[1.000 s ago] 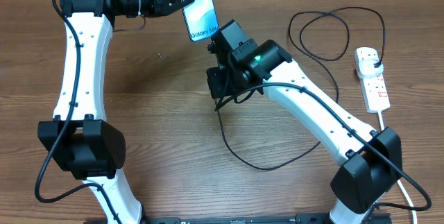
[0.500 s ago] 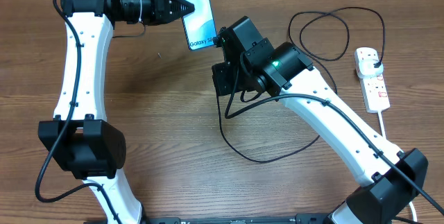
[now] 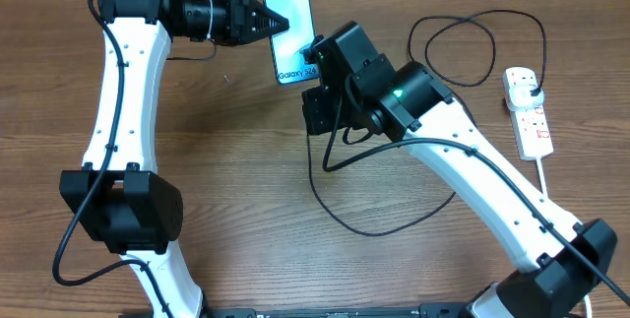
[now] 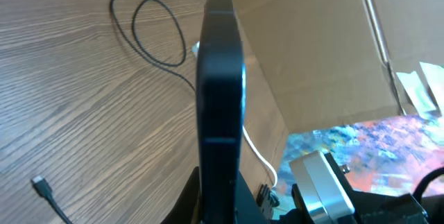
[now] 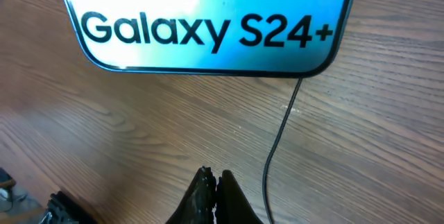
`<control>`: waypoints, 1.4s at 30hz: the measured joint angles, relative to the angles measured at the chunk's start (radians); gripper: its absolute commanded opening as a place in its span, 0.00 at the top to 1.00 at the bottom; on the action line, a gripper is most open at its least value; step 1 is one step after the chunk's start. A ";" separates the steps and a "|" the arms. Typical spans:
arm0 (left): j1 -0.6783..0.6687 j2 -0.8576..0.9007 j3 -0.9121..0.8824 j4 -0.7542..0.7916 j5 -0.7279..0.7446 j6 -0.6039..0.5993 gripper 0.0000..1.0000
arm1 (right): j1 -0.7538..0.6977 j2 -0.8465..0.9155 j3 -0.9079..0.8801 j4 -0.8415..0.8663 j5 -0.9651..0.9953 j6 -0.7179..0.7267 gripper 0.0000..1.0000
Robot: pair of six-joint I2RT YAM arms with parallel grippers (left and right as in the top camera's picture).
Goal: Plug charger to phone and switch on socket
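Clamping the phone [image 3: 292,28] by its long edge, left gripper [image 3: 264,21] holds the slim glossy slab. Right gripper [image 5: 213,182] sits just below the phone's rounded bottom edge with fingertips pressed together. Thin black charger [image 5: 279,137] cable runs just beside them. White blocky socket [image 3: 529,111] is well right of the phone, on the woodgrain table [image 3: 246,180].

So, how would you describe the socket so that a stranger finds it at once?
Look at the wooden table from overhead and go to its right edge. The socket lies there, a white strip with red markings and a white plug in its far end. Its neighbour, the looped cable, is thin and black.
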 measured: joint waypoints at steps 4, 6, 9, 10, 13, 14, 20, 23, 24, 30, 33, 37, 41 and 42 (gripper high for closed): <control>0.000 0.000 0.000 0.001 0.001 0.011 0.96 | 0.000 -0.002 0.000 -0.020 0.000 0.006 0.80; 0.000 0.000 0.000 0.001 -0.043 -0.003 0.96 | 0.000 -0.002 0.000 -0.023 0.000 0.014 0.64; 0.000 0.001 0.000 0.001 -0.159 -0.045 0.96 | 0.000 -0.002 0.000 -0.029 0.000 0.012 0.26; 0.000 0.001 0.000 0.001 -0.202 -0.061 0.96 | 0.000 -0.002 0.000 -0.036 0.001 0.014 0.21; 0.000 0.001 0.000 0.001 -0.306 -0.109 0.96 | 0.000 -0.002 0.000 -0.058 -0.001 0.022 0.05; 0.000 0.001 0.000 0.001 -0.338 -0.124 0.96 | 0.000 -0.002 0.000 -0.079 -0.001 0.025 0.03; 0.001 0.001 0.000 0.001 -0.428 -0.168 0.96 | -0.025 0.019 0.043 -0.170 -0.018 0.047 0.05; 0.003 0.001 0.000 0.001 -0.446 -0.191 0.96 | -0.074 0.096 0.194 -0.263 -0.030 0.053 0.05; 0.008 0.001 0.000 0.000 -0.449 -0.198 0.96 | -0.090 0.126 0.245 -0.288 -0.032 0.051 0.05; 0.032 0.001 0.000 -0.002 -0.461 -0.239 0.96 | -0.140 0.367 0.535 -0.480 -0.028 0.026 0.05; 0.055 0.001 0.000 -0.003 -0.463 -0.260 0.96 | -0.144 0.481 0.588 -0.462 -0.022 0.019 0.02; 0.082 0.001 0.000 -0.011 -0.465 -0.282 0.96 | -0.145 0.586 0.588 -0.305 -0.008 0.018 0.00; 0.104 0.001 0.000 -0.039 -0.465 -0.295 0.96 | -0.143 0.618 0.589 -0.185 0.040 0.025 0.00; 0.107 0.001 0.000 -0.042 -0.465 -0.295 0.96 | -0.142 0.620 0.589 -0.180 0.050 0.029 0.00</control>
